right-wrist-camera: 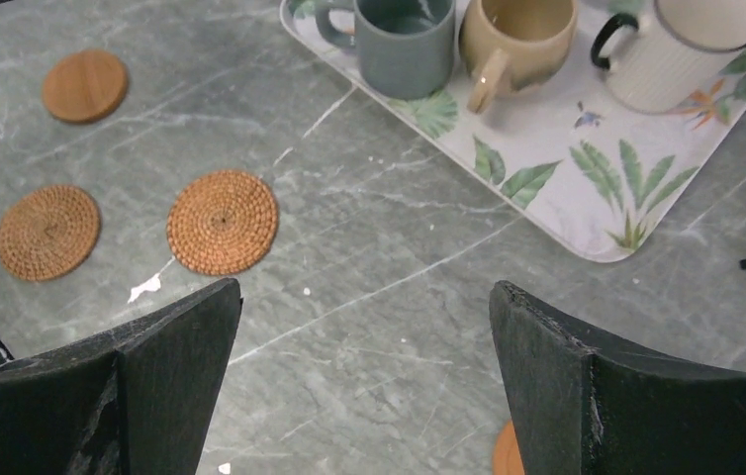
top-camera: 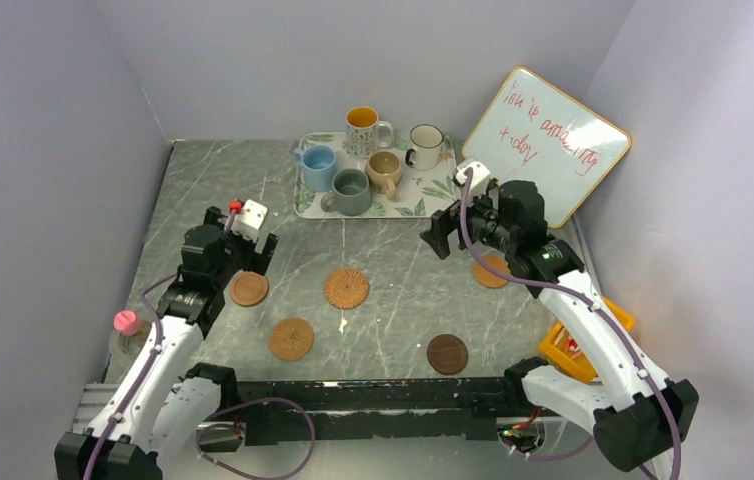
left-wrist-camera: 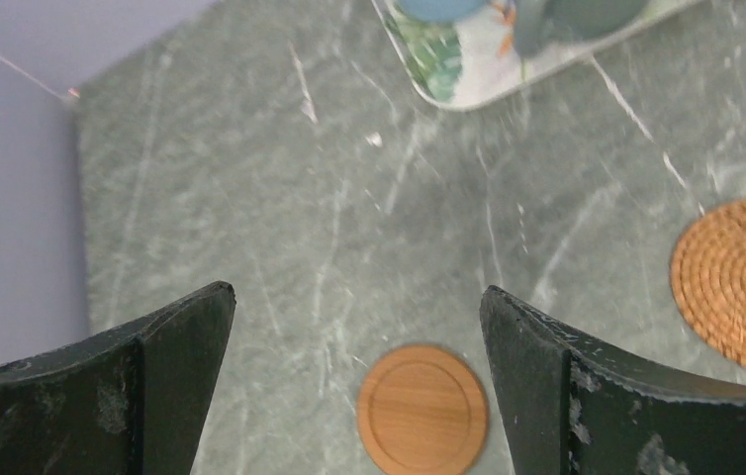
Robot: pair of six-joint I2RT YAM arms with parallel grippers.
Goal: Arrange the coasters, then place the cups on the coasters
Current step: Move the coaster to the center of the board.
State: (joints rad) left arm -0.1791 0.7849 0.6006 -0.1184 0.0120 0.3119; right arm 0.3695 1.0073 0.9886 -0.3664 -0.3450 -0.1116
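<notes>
- Your left gripper [top-camera: 256, 258] hangs over the left part of the table [top-camera: 403, 300]. Its two dark fingers are spread wide with nothing between them.
- The smooth wooden coaster [top-camera: 249, 289] lies flat just beneath that gripper. In the left wrist view the smooth wooden coaster [left-wrist-camera: 422, 408] sits below the gap, closer to the right-hand finger than to the left one. A small shift toward that side would probably centre it. It is round, so no grasp angle is favoured.
- Further right lie two rattan discs. The near woven coaster [top-camera: 291, 339] is toward the arm bases and the middle woven coaster [top-camera: 346, 288] is deeper in. I judge both to be nearer your left arm.
- The dark brown coaster [top-camera: 447, 354] lies alone by the front edge, right of centre and closer to your right arm.
- Your right gripper [top-camera: 440, 238] hovers right of centre, its fingers likewise wide apart and empty, facing the table's middle.
- The half-hidden coaster [top-camera: 491, 271], orange-tan, lies under the right arm just behind that gripper. In the right wrist view only an edge of the half-hidden coaster [right-wrist-camera: 503, 457] shows beside the right-hand finger.
- All five cups [top-camera: 350, 192] stand on the leaf-print tray [top-camera: 308, 205] at the far side, beyond both grippers. No cup is on a coaster yet.
</notes>
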